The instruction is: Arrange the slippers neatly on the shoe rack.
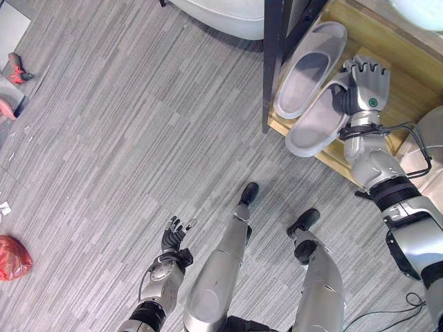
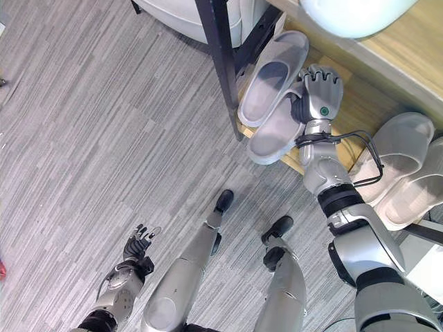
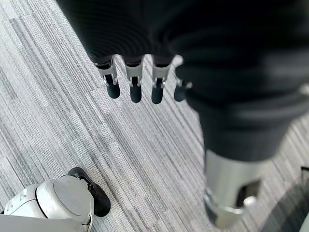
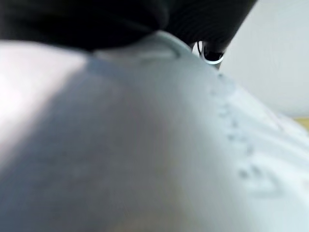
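While the left hand [image 1: 172, 237] hangs low over the grey striped floor [image 1: 118, 138], its fingers [image 3: 135, 87] reach out nearly straight and hold nothing; the left wrist view shows them in a loose row above the bare planks. Far off at the left edge of the left eye view lie a crumpled red bag [image 1: 12, 257] and a small red tool [image 1: 16, 70].

Further right, a dark metal post [image 1: 271, 62] of the shoe rack stands beside its wooden shelf [image 1: 387, 90]. Two pale grey slippers rest on that shelf, side by side and touching, toes pointing away from the robot: the upper slipper [image 1: 310, 68] lies against the post, and the lower slipper [image 1: 317, 124] hangs its heel past the shelf's front edge. The right hand [image 1: 367, 86] sits at the strap of the lower slipper with its fingers curled over it; the right wrist view shows pale slipper surface pressed up against the hand's dark cover.

Right of the arm in the right eye view, a second pair of pale slippers [image 2: 401, 166] lies on the same shelf.
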Controlling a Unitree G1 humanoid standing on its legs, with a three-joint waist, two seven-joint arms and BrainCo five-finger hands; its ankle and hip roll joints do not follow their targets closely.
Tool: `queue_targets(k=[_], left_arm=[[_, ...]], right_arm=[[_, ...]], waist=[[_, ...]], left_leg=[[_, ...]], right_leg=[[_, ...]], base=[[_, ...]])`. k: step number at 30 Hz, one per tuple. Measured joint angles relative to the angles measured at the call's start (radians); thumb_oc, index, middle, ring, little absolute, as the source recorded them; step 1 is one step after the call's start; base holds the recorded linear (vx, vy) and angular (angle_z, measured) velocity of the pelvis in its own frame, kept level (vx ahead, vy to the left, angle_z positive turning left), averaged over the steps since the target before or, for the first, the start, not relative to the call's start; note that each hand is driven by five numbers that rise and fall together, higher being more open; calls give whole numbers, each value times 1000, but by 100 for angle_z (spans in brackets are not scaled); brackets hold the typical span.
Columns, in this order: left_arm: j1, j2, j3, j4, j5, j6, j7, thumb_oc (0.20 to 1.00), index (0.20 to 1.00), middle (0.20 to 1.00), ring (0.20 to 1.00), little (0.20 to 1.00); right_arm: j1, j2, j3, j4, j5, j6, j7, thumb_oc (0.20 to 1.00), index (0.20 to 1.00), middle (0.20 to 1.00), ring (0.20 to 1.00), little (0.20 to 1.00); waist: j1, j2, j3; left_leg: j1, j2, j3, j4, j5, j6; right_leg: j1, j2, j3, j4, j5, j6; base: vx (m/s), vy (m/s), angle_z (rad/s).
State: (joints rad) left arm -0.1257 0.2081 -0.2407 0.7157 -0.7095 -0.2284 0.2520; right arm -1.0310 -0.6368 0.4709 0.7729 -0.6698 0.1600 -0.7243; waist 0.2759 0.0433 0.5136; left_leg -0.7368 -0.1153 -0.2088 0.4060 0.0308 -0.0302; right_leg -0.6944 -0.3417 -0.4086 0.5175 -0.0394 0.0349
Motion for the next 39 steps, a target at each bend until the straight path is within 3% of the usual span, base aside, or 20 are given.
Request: queue_targets(k=[5,9,11,17,23,24,25,26,30,39], left_arm=[[-4,3,-4,2,-22,-1,-14,1000,1000,1000,1000,1000],[-3,6,-3,-29,-36,-2,-19,1000,1000,1000,1000,1000],[9,17,-6,-47,-57,-5,-24,1000,1000,1000,1000,1000],[15,33,-4,-37,-61,-4,-36,1000,1000,1000,1000,1000],[37,38,-45,-46,-61,-2,-48,1000,1000,1000,1000,1000],[42,36,-46,-42,-61,0,-49,1000,1000,1000,1000,1000],[49,36,-53,-43,-62,0,-52,1000,1000,1000,1000,1000],[53,36,-58,-48,-62,-1,-56,1000,1000,1000,1000,1000],[61,41,-69,-97,-75,-3,-57,1000,1000,1000,1000,1000],[55,65,-60,-117,-78,-1,-59,1000,1000,1000,1000,1000]], right_arm=[[-64,-22,30,142,60,23,-20,200,200,200,200,200],[-98,-27,30,177,82,23,-61,200,200,200,200,200],[-144,-30,88,253,84,17,-71,200,200,200,200,200],[-232,-35,114,309,122,14,-51,200,200,200,200,200],[-291,-77,237,357,131,-9,-37,200,200,200,200,200],[-297,-82,236,359,136,-9,-37,313,313,313,313,313],[-300,-98,239,379,142,-10,-33,555,555,555,555,555],[-315,-105,249,423,148,-18,-19,1000,1000,1000,1000,1000],[-363,-116,235,509,197,-19,9,1000,1000,1000,1000,1000],[-350,-108,148,427,314,-19,63,1000,1000,1000,1000,1000]], waist=[[-4,0,0],[-14,0,-1],[-16,-2,-15],[-4,-3,-53],[12,-3,-91],[13,-3,-91],[16,-3,-91],[20,-3,-91],[18,-3,-94],[-7,-3,-95]], left_leg=[[-132,-15,11,128,-34,6],[-206,-43,28,207,-69,15],[-239,-49,30,239,-73,20],[-309,-55,34,245,-72,20],[-329,-61,24,233,-72,19],[-329,-61,24,234,-72,19],[-329,-61,27,234,-72,19],[-329,-61,29,235,-71,18],[-329,-61,32,233,-58,15],[-282,-52,46,211,-64,16]], right_leg=[[-119,-20,29,94,-24,-15],[-204,-49,77,178,-50,0],[-239,-55,99,206,-57,3],[-319,-50,127,224,-68,11],[-347,-51,132,233,-72,12],[-347,-51,132,233,-72,12],[-348,-51,133,234,-72,12],[-348,-52,134,235,-72,12],[-346,-53,135,234,-72,8],[-305,-47,137,206,-71,12]], base=[[-4,54,-3],[-1,50,-1],[-3,24,2],[12,-10,2],[51,-34,9],[41,-14,-1],[0,0,0],[0,0,0],[37,-7,3],[19,7,-4]])
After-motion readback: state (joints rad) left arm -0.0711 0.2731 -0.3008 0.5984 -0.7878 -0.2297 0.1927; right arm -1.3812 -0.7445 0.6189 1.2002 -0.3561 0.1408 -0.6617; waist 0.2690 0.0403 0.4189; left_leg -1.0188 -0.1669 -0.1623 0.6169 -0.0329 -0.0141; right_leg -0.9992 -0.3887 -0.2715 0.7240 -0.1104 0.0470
